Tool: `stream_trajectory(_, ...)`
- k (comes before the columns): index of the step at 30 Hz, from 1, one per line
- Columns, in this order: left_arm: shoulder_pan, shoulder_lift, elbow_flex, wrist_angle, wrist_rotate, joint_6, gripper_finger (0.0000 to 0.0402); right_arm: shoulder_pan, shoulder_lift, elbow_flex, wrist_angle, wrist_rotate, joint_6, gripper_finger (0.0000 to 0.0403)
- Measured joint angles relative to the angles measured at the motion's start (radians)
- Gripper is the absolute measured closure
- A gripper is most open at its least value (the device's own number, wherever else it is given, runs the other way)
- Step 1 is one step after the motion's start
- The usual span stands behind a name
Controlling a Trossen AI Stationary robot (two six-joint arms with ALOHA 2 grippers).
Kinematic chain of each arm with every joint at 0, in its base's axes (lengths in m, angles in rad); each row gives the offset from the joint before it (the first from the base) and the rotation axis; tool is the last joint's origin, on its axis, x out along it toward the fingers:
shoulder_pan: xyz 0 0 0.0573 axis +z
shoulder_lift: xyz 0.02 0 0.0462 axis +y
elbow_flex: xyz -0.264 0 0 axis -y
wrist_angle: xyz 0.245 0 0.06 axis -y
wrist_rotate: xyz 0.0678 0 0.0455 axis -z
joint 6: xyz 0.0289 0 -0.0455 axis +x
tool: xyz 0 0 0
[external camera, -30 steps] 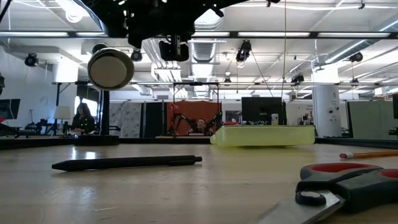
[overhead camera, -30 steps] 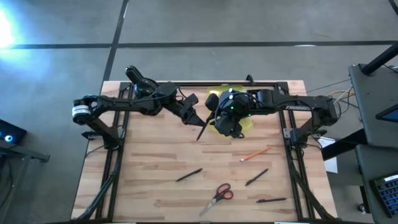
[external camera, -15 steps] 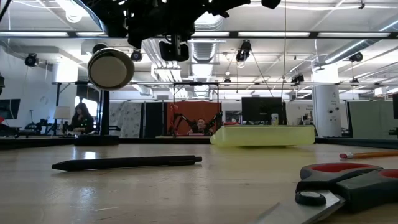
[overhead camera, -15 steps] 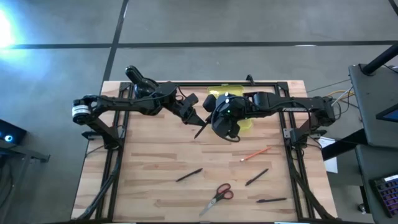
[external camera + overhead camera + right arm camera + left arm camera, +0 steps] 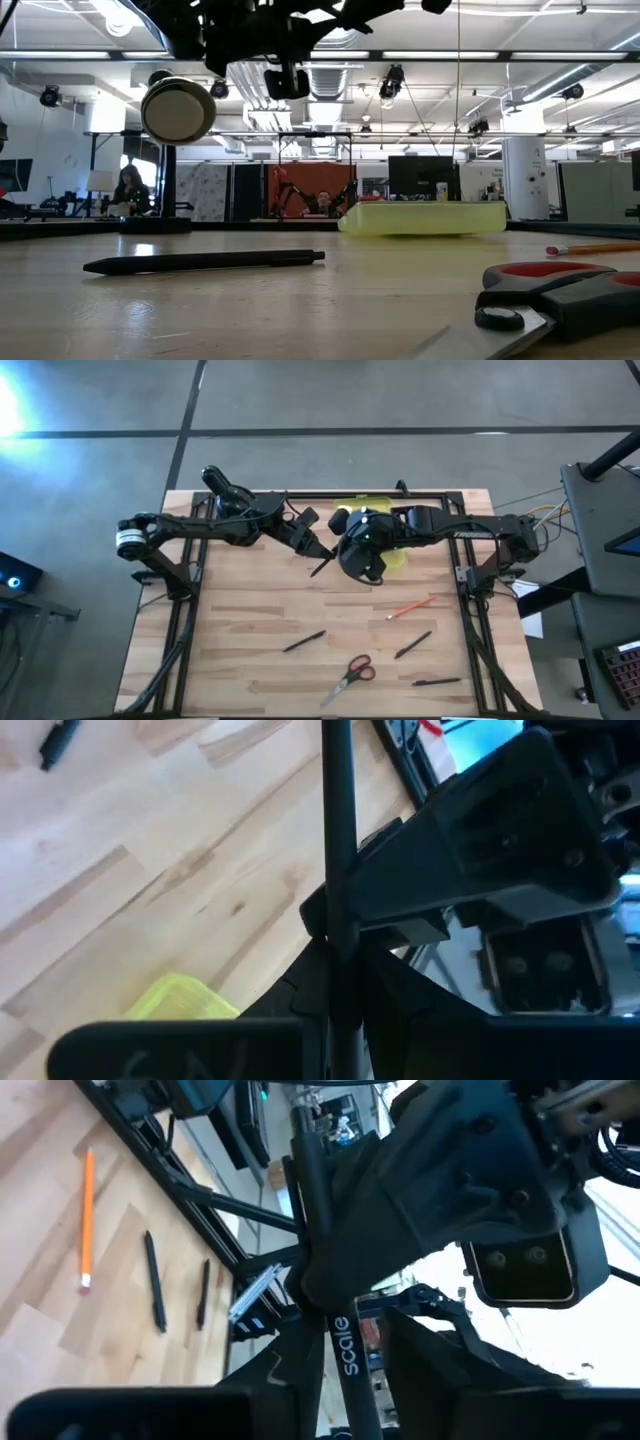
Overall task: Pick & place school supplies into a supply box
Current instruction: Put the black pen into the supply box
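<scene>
From above I see both grippers meeting near the table's (image 5: 250, 610) far edge, beside the supply box (image 5: 398, 557). My right gripper (image 5: 335, 935) is clamped on the black pen (image 5: 337, 820); left gripper (image 5: 330, 1380): can't tell.

- Pale striped wooden worktop (image 5: 250, 620)
- Translucent yellow-green supply box (image 5: 420, 218)
- Red-handled scissors (image 5: 350, 677)
- Orange pencil (image 5: 410, 606)
- Black pens (image 5: 303, 642)

Pale wood-plank table (image 5: 250, 610), translucent plastic supply box (image 5: 420, 218)
</scene>
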Motion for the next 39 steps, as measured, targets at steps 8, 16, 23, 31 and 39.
stream_trajectory(8,0.021,0.0,0.0,-0.004,-0.007,0.064,0.0303,-0.006,-0.005,-0.004,-0.135,-0.081,0.141,0.0378)
stream_trajectory(16,0.077,-0.007,0.0,-0.005,-0.016,0.137,0.0303,-0.071,-0.005,-0.06,-0.255,-0.194,0.358,0.0378)
stream_trajectory(23,0.08,-0.078,-0.002,-0.073,-0.129,0.318,0.0308,-0.175,-0.045,-0.2,-0.212,-0.259,0.456,0.0378)
stream_trajectory(31,0.077,-0.228,-0.003,-0.448,-0.345,0.628,0.0317,-0.316,-0.17,-0.46,0.016,-0.343,0.528,0.0378)
stream_trajectory(39,0.075,-0.342,-0.009,-0.621,-0.494,0.779,0.0317,-0.479,-0.213,-0.707,0.179,-0.523,0.633,0.0378)
